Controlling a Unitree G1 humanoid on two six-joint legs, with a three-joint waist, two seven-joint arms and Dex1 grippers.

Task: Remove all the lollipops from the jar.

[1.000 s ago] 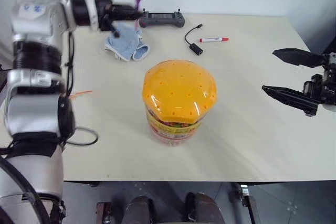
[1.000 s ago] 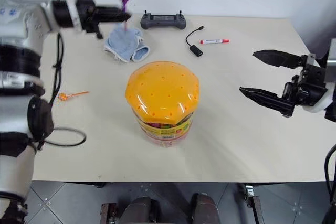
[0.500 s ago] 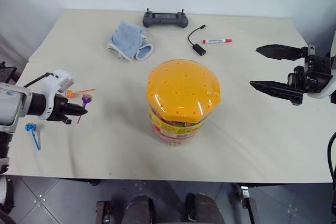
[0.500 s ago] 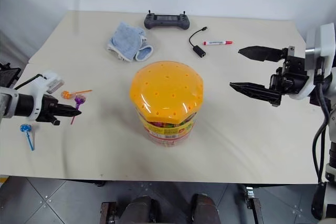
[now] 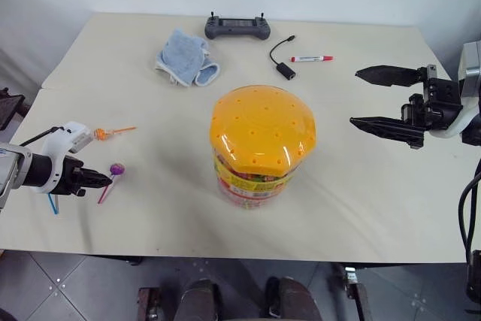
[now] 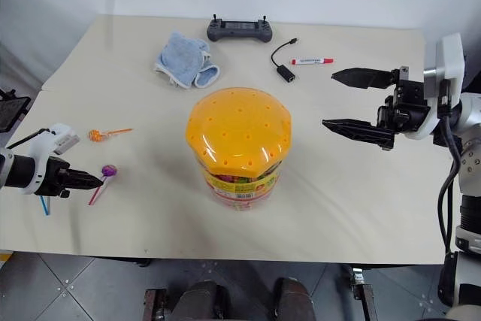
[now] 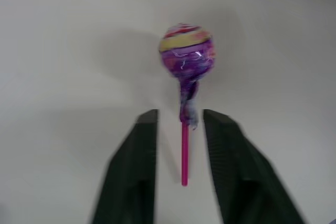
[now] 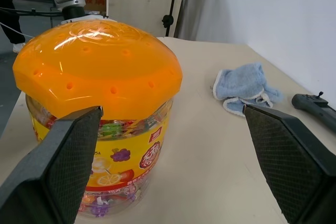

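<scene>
Standing at the middle of the cream rectangular table (image 5: 361, 208): large clear plastic jar (image 5: 255, 178) with yellow-red label and orange domed lid (image 5: 261, 127) dotted with small holes, lid on. Near the table's left edge, left gripper (image 5: 101, 179) of two black fingers, fingers (image 7: 132, 171) parted on either side of the pink stick of a purple-wrapped round lollipop (image 5: 116, 170), not pressing it; lollipop lying on the tabletop. Just beyond, orange-wrapped lollipop (image 5: 101, 134) flat on the table; blue stick (image 5: 52, 203) of another lollipop showing beside the left wrist. At the right, right gripper (image 5: 363, 97) held above the table, well apart from the jar, fingers wide apart, empty, pointing toward the jar. Along the far side: crumpled light-blue cloth (image 5: 186, 58), dark grey handheld controller (image 5: 237, 28), short black cable adapter (image 5: 282, 59), red-and-white marker pen (image 5: 311, 58).
</scene>
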